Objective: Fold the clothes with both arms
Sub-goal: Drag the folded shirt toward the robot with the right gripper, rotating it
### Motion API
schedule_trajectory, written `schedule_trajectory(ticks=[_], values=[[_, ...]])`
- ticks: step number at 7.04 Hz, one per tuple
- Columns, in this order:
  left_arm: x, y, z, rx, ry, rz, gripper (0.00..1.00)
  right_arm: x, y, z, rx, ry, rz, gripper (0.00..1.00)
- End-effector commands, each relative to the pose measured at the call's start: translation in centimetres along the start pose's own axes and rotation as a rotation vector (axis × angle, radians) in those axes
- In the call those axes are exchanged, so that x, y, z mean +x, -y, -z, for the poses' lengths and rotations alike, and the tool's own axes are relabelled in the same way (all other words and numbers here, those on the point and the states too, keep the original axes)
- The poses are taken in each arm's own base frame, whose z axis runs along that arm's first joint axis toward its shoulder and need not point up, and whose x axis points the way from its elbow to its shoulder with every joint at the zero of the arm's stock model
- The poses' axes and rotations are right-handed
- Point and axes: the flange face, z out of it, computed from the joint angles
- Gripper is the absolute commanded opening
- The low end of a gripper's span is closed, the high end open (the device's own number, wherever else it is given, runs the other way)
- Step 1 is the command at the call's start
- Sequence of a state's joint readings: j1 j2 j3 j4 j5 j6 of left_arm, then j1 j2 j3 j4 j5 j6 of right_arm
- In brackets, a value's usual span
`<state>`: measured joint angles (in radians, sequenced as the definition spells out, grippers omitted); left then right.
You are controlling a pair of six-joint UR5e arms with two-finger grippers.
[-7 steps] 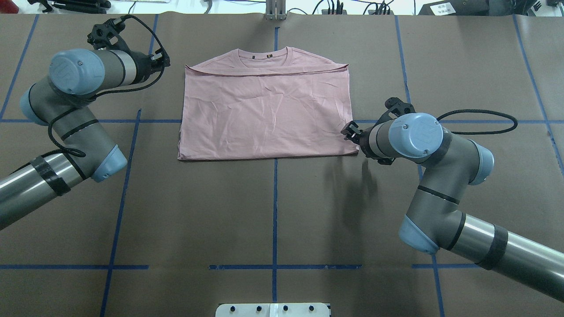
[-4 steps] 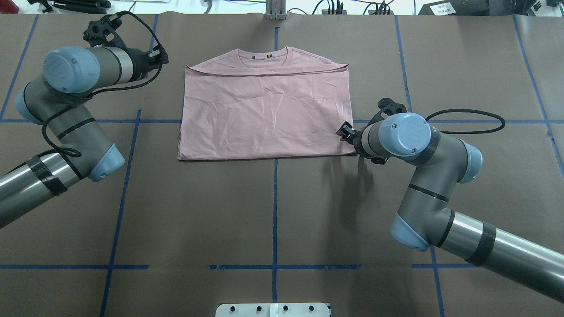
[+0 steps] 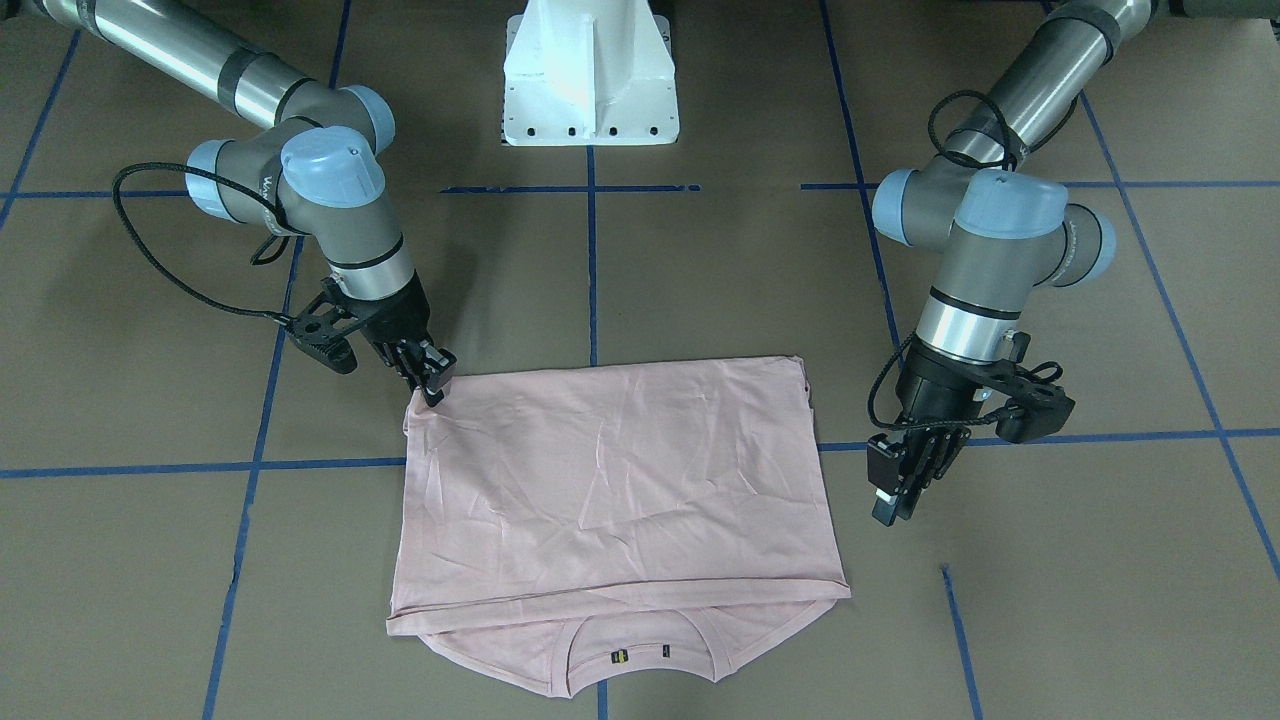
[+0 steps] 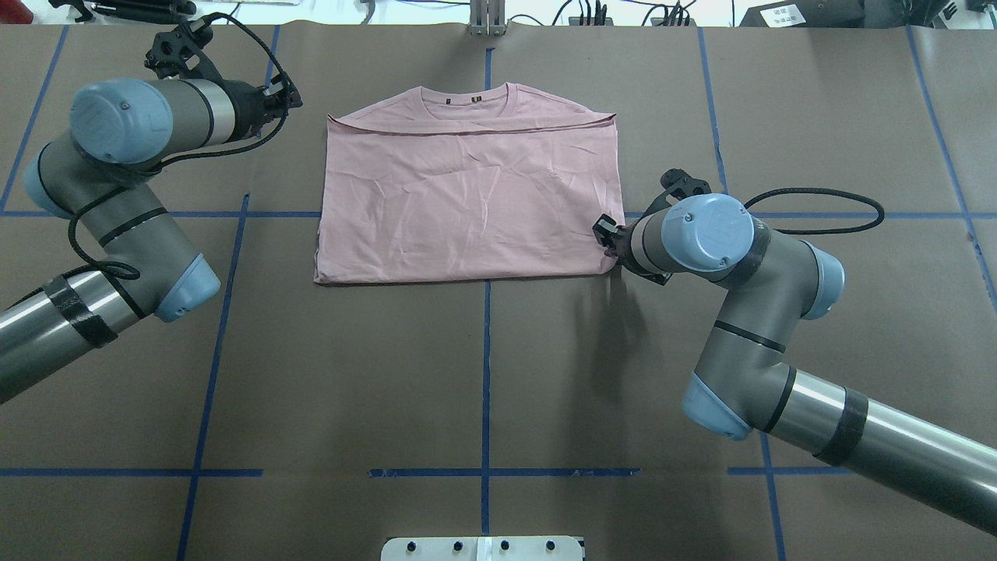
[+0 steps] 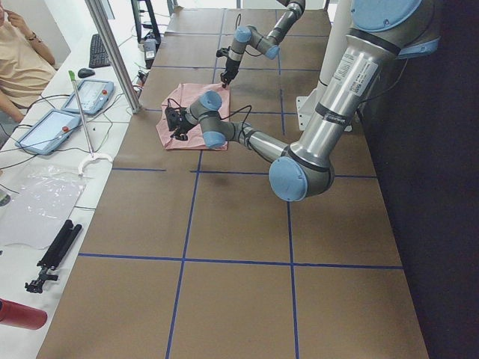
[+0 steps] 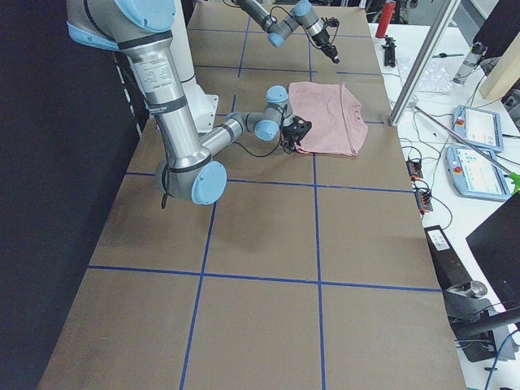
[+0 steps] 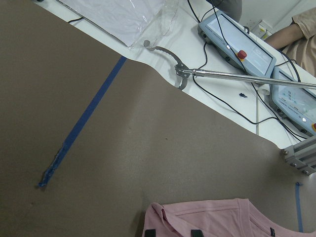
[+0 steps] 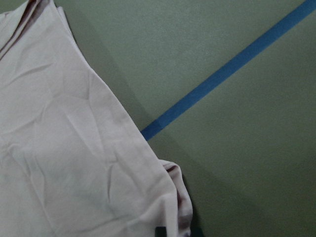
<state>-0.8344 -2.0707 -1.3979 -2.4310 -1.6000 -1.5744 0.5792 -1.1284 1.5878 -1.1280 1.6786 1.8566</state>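
Overhead exterior view: the table carries one pink T-shirt, lying flat at far centre. It is folded into a rectangle, with the collar showing at the far edge.

The right arm reaches in to the shirt's near right corner. The right tool touches that corner. It is part open; I cannot tell whether it is closing on the cloth.

The left arm holds the left tool above bare table beside the far left corner, apart from the cloth. It is part open and empty.

Risks, as judged:
- The right tool may catch only the top layer, which would open the fold.
- A pull from the right side alone would drag and skew the stack, since the left tool is not on the cloth.

Not verifiable:
- The overhead view hides the right tool's tips under the wrist.
- No print is visible on the shirt.
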Motion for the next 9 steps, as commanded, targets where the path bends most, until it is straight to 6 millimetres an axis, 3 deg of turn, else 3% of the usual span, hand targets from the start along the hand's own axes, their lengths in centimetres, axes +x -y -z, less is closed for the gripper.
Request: schedule_trajectory(ticks=[1, 2, 3, 4, 5, 6, 7, 8, 9], values=[[1.0, -0.2, 0.8, -0.007, -0.02, 0.059, 0.36, -0.7, -0.1, 1.8, -0.014, 0.032, 0.0, 0.0], [1.1, -0.1, 1.1, -0.007, -0.026, 0.063, 0.35, -0.2, -0.5, 5.1, -0.046, 0.07, 0.005, 0.0], [0.9, -0.1, 1.0, -0.008, -0.02, 0.066, 0.35, 1.9, -1.9, 8.8, -0.12, 0.094, 0.02, 0.0], [1.0, -0.4, 1.1, -0.028, -0.01, 0.145, 0.35, 6.2, -6.5, 12.2, -0.217, 0.091, 0.074, 0.0], [1.2, -1.3, 2.8, -0.108, 0.026, 0.167, 0.35, 9.1, -12.3, 15.1, -0.332, 0.076, 0.068, 0.0], [1.3, -0.2, 4.0, -0.13, 0.044, 0.174, 0.35, 10.4, -18.5, 17.4, -0.451, 0.071, 0.097, 0.0], [1.6, -1.1, 4.9, -0.188, 0.055, 0.188, 0.36, 12.3, -23.7, 19.5, -0.557, 0.053, 0.152, 0.0], [1.5, -1.6, 4.6, -0.212, 0.069, 0.19, 0.37, 15.6, -26.4, 19.8, -0.609, -0.011, 0.194, 0.0], [2.1, -3.1, 6.1, -0.336, 0.075, 0.192, 0.37, 19.0, -25.9, 19.6, -0.609, -0.077, 0.222, 0.0]])
